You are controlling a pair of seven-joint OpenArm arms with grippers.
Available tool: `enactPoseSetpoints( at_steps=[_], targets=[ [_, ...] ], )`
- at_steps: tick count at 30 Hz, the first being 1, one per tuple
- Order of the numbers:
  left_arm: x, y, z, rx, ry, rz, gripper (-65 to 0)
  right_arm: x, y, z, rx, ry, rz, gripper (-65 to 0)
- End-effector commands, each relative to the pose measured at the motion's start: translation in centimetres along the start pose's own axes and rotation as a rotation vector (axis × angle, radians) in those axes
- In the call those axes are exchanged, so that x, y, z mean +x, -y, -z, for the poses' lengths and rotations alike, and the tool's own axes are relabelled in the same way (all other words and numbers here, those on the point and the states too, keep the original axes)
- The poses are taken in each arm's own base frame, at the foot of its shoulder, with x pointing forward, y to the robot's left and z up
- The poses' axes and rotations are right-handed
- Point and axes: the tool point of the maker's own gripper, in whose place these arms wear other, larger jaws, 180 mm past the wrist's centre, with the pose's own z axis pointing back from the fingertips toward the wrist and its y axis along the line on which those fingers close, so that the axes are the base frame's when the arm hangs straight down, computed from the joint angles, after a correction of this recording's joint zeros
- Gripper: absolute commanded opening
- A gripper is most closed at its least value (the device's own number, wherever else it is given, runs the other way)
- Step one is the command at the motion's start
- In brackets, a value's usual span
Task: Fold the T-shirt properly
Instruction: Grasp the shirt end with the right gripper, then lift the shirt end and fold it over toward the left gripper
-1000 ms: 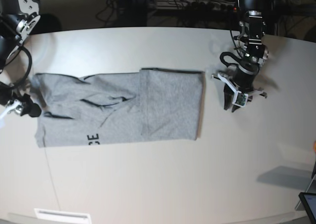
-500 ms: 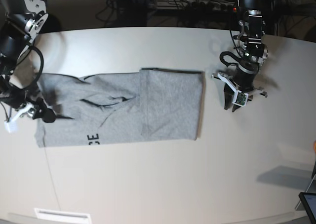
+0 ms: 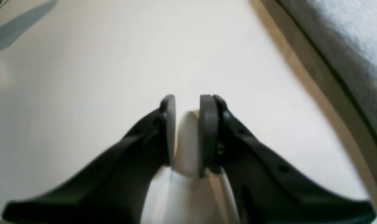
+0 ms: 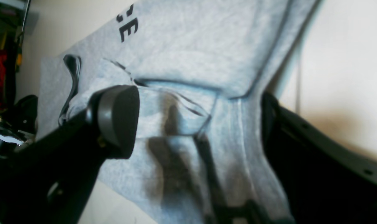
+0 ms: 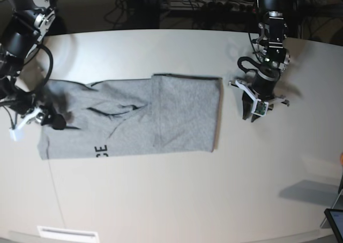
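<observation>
The right gripper [image 4: 194,124] stands wide open over the left end of the T-shirt [image 5: 134,120], its fingers [image 4: 116,118] straddling a rumpled fold, holding nothing. The left gripper [image 3: 187,124] is nearly closed on nothing, a narrow gap between its pads, above bare table [image 5: 171,200] just right of the shirt's folded right edge. The grey shirt lies flat mid-table, black letters at its near left.
</observation>
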Motion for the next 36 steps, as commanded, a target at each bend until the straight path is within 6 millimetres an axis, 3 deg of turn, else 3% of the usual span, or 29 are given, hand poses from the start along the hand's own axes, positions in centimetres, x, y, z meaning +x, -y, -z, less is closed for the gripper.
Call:
enactPoseSetpoints(
  at_steps=[1, 16, 22, 32, 36],
  targets=[
    [0.7, -0.2, 0.1, 0.002, 0.013, 0.013, -51.2, -2.1, 0.8, 0.1, -0.050, -0.115, -0.004, -18.4],
    [1.0, 0.7, 0.5, -0.005, 0.022, -0.010, -51.1, -0.9, 0.8, 0.0, -0.053, -0.070, -0.013, -65.0],
    [1.7, 4.4, 1.2, -0.100, 0.034, 0.012, -51.2, 0.3, -0.2, 0.0, -0.069, -0.102, -0.146, -64.9],
    [1.8, 4.9, 1.3, -0.110, 0.037, 0.004, -51.1, 4.0, -3.0, -2.1, -0.115, -0.007, -0.318, -64.9],
    [2.0, 7.4, 1.3, -0.172, 0.041, 0.020, -51.1, 4.9, -3.6, -2.6, -0.129, 0.019, -0.331, -64.9]
  ],
)
